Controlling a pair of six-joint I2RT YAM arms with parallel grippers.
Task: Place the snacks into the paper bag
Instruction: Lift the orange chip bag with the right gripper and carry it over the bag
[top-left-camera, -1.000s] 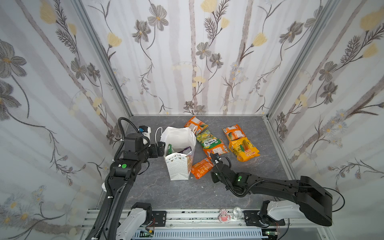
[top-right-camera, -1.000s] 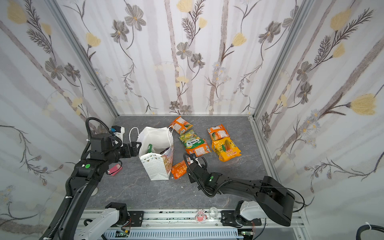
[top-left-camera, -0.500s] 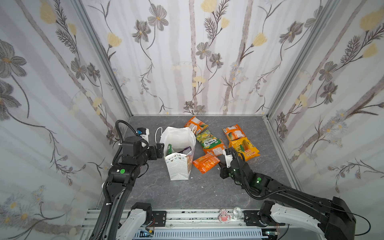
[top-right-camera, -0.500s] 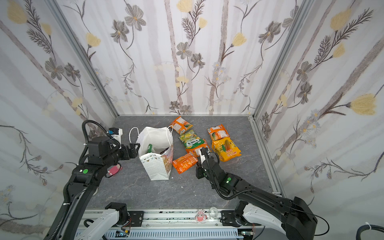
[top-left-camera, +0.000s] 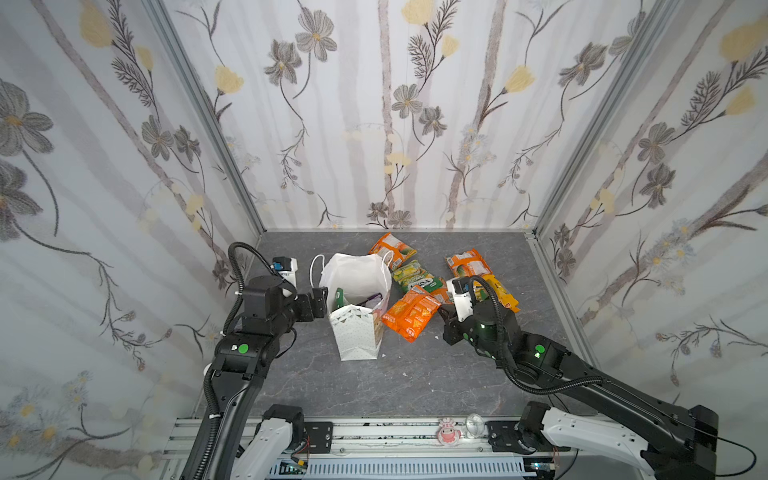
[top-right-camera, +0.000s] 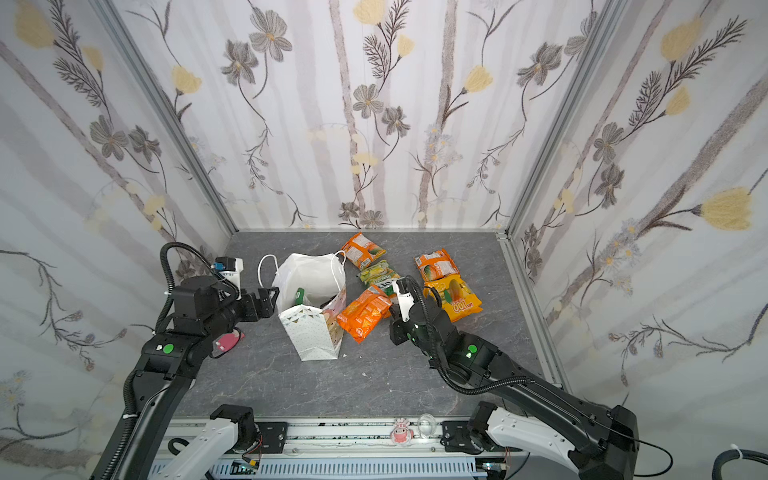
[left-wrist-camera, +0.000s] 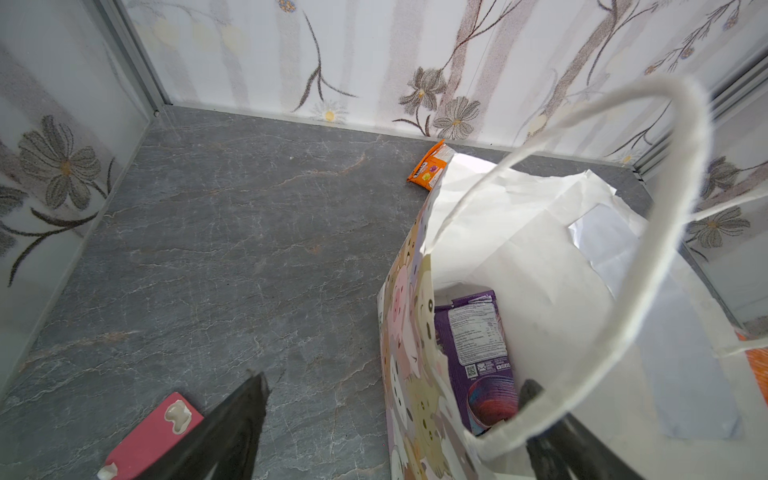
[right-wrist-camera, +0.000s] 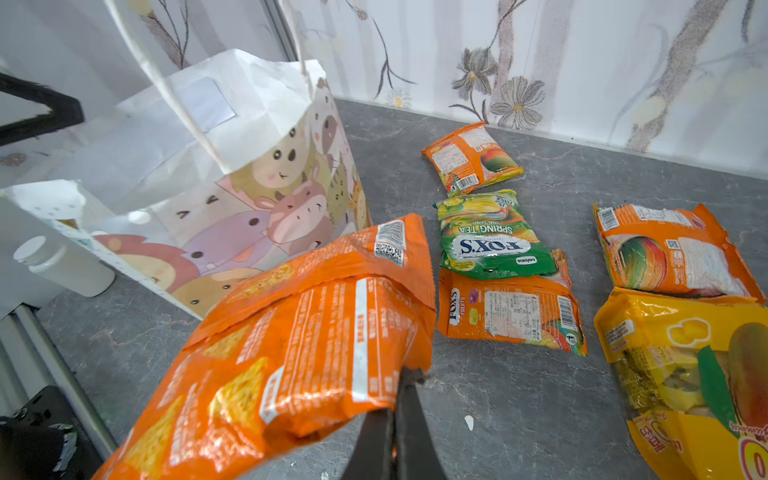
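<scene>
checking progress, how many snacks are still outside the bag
6: large orange packet in the right gripper; far orange packet by the paper bag; green packet overlapping orange Fox's packet; right orange packet beside the yellow packet. Others may be hidden.

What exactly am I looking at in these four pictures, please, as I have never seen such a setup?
These are two robot arms working on a grey table. Two pictures come from one twin-lens camera overhead, looking down at everything; the other two come from small cameras on each arm's wrist. On the table stands an open paper bag, with a purple packet already inside. Several snack packets lie beside it, including a green packet and a yellow packet. The right fingers are shut on the edge of a large orange packet, next to the bag. The left fingers are open, one either side of the bag's wall.
</scene>
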